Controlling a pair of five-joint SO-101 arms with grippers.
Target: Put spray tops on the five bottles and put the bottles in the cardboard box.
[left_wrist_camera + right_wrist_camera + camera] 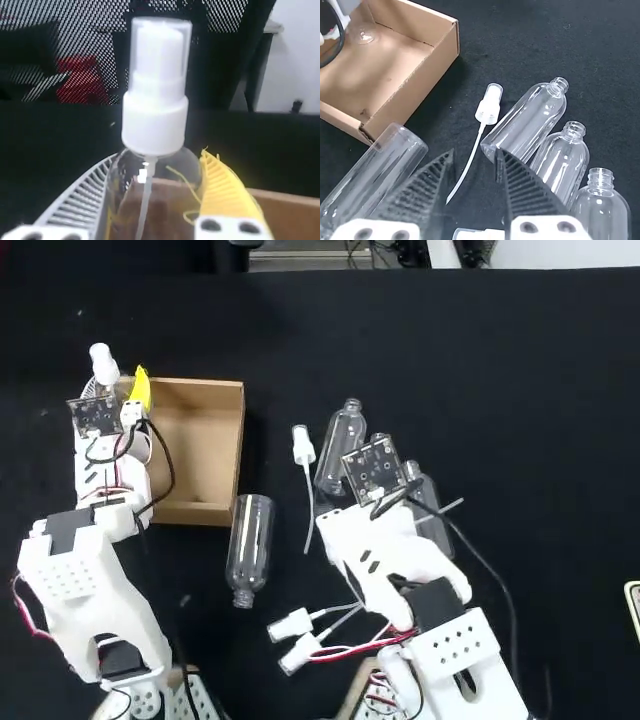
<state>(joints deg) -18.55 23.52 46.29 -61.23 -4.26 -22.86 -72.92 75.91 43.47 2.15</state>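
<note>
- Step in hand: boxing the first assembled bottle. The left gripper [160, 167] has its fingers clamped on the capped bottle [150, 186], one finger on each side of the clear body. The fitted spray top [155, 100] sits on the neck.
- Position of the work: the capped bottle stands upright at the far left corner of the cardboard box [200, 455]. The right wrist view shows its base over the box floor. Whether the base touches the floor cannot be told.
- The right gripper [474, 172] holds nothing and its fingers are apart. It hangs over a loose spray top [489, 104], and the tube of that top runs between the fingers.
- Remaining stock:
  - three open bottles [532, 117] lie side by side just right of the loose spray top;
  - a fourth open bottle [248, 543] lies on its side just beside the box's near right corner;
  - two more spray tops [292, 624] lie nearer, beside the right arm.
- Progress, as judged: one of five bottles is capped and none is released into the box.
- Next move, as judged:
  - The left gripper should settle the capped bottle on the box floor, then part its fingers clear of the wall.
  - The right gripper should close on the cap of the loose spray top, not on the thin tube.
  - The tube must line up with a bottle neck, and a bottle lying on its side is likely to roll unless steadied.
</note>
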